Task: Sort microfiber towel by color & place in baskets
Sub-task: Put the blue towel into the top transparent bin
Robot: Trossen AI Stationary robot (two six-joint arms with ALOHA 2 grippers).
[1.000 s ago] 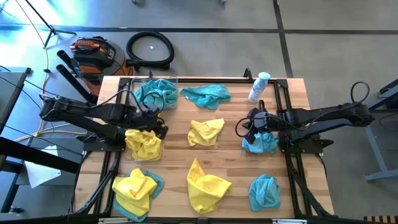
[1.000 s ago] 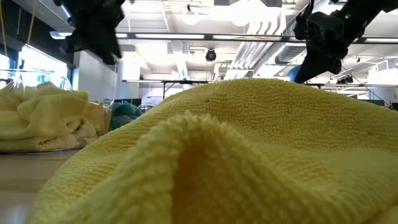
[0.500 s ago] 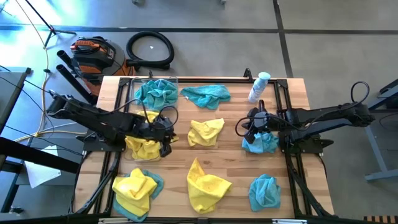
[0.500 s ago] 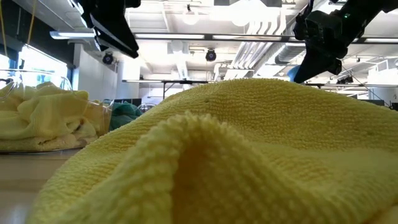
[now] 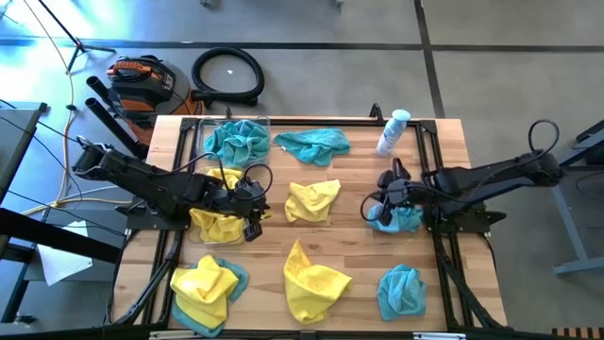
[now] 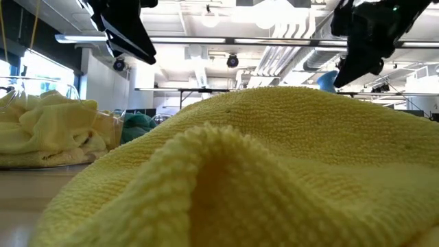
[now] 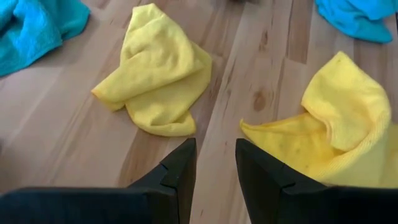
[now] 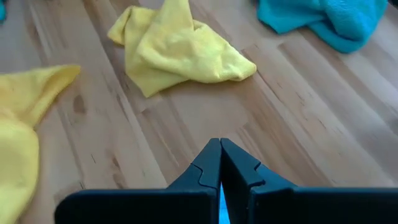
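High view: right hand [image 5: 379, 210] shut and empty above a teal towel [image 5: 400, 218] right of centre on the counter [image 5: 354, 244], left hand [image 5: 252, 219] part-open, empty; soft, light, floppy stuff, best pinched at a raised fold.

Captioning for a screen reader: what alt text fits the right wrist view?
The right end effector, shut and empty above a sliver of teal cloth, hangs over a wooden table; a crumpled yellow towel lies ahead, a teal towel beyond.

Fuzzy cloth towels [image 5: 312, 200], clear plastic baskets [image 5: 209, 130], matt wood table [image 5: 354, 241]
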